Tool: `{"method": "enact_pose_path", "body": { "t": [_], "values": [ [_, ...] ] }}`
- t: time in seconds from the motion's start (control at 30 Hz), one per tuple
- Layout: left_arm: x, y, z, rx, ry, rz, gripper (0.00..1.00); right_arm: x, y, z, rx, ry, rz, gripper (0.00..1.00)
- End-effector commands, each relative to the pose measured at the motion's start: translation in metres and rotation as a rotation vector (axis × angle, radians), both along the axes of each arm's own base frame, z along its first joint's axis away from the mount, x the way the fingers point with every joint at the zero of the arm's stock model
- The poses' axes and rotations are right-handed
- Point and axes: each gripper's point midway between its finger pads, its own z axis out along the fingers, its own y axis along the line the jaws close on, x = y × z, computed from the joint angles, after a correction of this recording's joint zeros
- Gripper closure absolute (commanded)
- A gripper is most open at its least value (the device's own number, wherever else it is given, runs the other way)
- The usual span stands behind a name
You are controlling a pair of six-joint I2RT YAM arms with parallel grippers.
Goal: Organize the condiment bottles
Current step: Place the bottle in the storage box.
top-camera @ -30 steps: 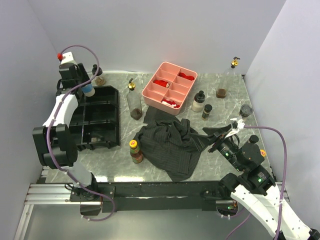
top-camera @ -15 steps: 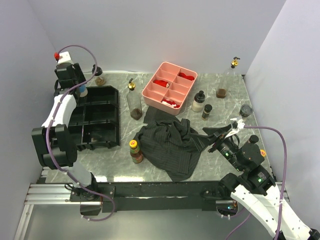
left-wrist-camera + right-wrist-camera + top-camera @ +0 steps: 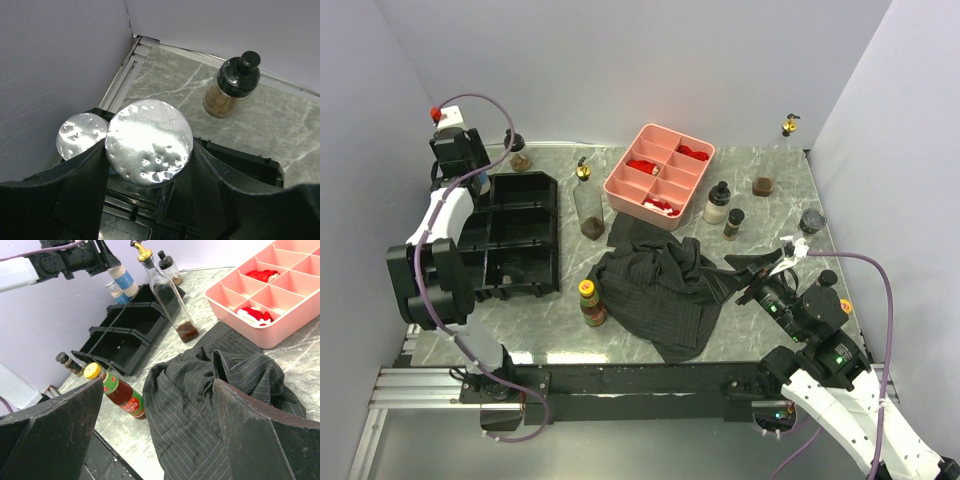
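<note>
Sorting is centring on the far left corner of the black divided plastic tray (image 3: 555, 235). There the left claw (image 3: 150, 160) is gripping a small jar with a dimpled silvery lid (image 3: 149, 132), its fingers pressing in from both sides just under the cap. It is holding the jar upright, probably so that it is going straight down into a compartment. A second silver-lidded jar (image 3: 82, 137) is standing just beside it, toward the tray's left wall, so like seems to be going with like. I cannot tell whether the held jar's base is resting on the tray floor, since the lid is hiding everything below it.

A brown spice jar with a black knobbed cap (image 3: 232, 85) is waiting on the grey marbled bench (image 3: 280, 125) just behind the tray's far edge. A tall clear glass bottle with a gold pourer (image 3: 586, 200) is standing just right of the tray. A red-labelled sauce bottle with a yellow cap (image 3: 590, 303) is sitting off the tray's near right corner.

The right claw (image 3: 157, 390) is hanging wide open, well to the right of the tray, over a crumpled dark pinstriped cloth (image 3: 210, 390). It is holding and touching nothing, and is likely parked clear while the left arm is working.
</note>
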Motion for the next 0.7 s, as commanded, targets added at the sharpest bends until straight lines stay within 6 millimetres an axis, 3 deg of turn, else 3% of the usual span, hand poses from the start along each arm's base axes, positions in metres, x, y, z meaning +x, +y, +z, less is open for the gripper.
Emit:
{"method": "enact_pose_path", "body": {
  "t": [0.0,0.2,0.27,0.3,0.4,0.67],
  "values": [
    [0.016,0.003,0.016,0.038,-0.082,-0.014,0.99,0.002,0.002,0.006,0.008,-0.026,0.006,0.03],
    [0.017,-0.001,0.002,0.041,-0.076,-0.04,0.97,0.002,0.002,0.005,0.006,-0.023,0.006,0.02],
    [0.018,-0.001,0.003,0.039,-0.078,-0.041,0.88,0.001,0.003,0.005,0.007,-0.024,0.009,0.02],
    [0.018,-0.002,0.003,0.039,-0.079,-0.041,0.72,0.001,0.003,0.005,0.007,-0.024,0.009,0.03],
    [0.017,0.001,-0.002,0.04,-0.072,-0.029,0.54,0.001,0.002,0.005,0.008,-0.026,0.008,0.02],
    [0.016,0.006,-0.01,0.039,-0.055,0.004,0.3,0.001,0.002,0.004,0.007,-0.024,0.008,0.02]
  ]
}}
